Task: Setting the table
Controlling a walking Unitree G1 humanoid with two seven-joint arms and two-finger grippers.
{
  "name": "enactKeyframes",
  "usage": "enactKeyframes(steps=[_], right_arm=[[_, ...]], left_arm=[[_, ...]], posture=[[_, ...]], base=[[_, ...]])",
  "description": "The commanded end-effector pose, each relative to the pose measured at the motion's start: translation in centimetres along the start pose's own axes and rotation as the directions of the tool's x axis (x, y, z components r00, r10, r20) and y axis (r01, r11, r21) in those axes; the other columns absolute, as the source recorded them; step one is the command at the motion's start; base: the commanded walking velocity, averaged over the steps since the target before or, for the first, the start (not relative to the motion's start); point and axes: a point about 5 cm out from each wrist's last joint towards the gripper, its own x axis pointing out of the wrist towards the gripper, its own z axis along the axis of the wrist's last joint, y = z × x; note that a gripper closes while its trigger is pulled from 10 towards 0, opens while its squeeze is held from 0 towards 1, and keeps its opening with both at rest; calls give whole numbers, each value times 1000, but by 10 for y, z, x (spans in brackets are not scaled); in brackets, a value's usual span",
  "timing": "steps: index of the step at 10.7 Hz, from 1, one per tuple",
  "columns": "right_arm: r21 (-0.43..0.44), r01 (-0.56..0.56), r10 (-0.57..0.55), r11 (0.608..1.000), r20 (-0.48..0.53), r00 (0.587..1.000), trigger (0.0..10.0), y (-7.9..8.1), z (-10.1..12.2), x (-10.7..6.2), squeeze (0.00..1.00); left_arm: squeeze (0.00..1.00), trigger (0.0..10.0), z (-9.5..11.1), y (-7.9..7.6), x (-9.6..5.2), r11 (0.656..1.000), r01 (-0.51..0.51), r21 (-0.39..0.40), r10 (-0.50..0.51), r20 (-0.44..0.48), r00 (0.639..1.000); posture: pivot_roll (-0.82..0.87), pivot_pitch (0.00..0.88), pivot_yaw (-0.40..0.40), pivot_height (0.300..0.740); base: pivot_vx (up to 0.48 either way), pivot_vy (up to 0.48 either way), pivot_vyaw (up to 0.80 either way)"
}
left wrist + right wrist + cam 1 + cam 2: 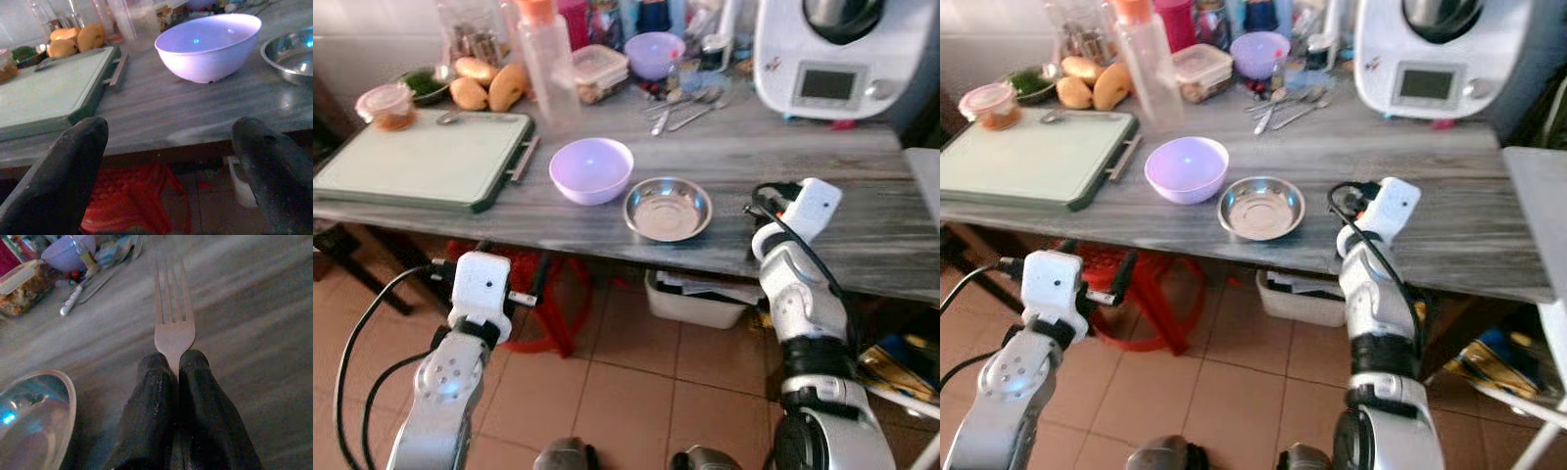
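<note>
Fork (173,328) is held tight between the closed fingers of the right gripper (177,364), above the table (862,230) near its front edge, just beside the steel bowl (668,209). It is not put down yet. The purple bowl (591,169) is already set out. The left gripper (171,161) is wide open, empty, in front of the front edge, a little higher than the table top.

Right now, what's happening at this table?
The right gripper is shut on a fork, held low over the grey table just right of the steel bowl. The left gripper is open and holds nothing, just off the table's near edge and a little higher than its top, facing the lilac bowl. That bowl and the steel one sit side by side near the front edge, next to the green cutting board.
</note>
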Motion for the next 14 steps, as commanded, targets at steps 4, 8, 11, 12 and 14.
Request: enactKeyframes(steps=[4, 8, 11, 12, 14], right_arm=[[30, -3, 3, 1000, 0, 1000, 10000, 7, 7, 10, 0], [14, -7, 7, 1000, -22, 1000, 10000, 12, 7, 17, 0], [-32, -48, 46, 998, -64, 997, 10000, 27, 9, 24, 0], [-40, -51, 48, 998, -70, 996, 10000, 29, 8, 25, 0], [-56, -59, 53, 997, -105, 993, 10000, 35, 3, 26, 0]], left_arm=[[0, 10000, 3, 0, -8, 1000, 24, 6, -23, -27, 999], [0, 10000, 2, 0, -11, 999, 36, 1, -36, -47, 998], [0, 10000, 1, -2, -11, 999, 50, 3, -50, -57, 997], [0, 10000, 1, -3, -11, 999, 52, 3, -52, -58, 997], [0, 10000, 2, -3, -10, 999, 53, 0, -53, -59, 997]], posture=[[131, 84, 93, 740], [138, 91, 99, 740], [136, 96, 103, 740], [136, 96, 103, 740], [141, 94, 96, 740]], base=[[0, 0, 0], [0, 0, 0], [0, 0, 0], [0, 0, 0], [0, 0, 0]])
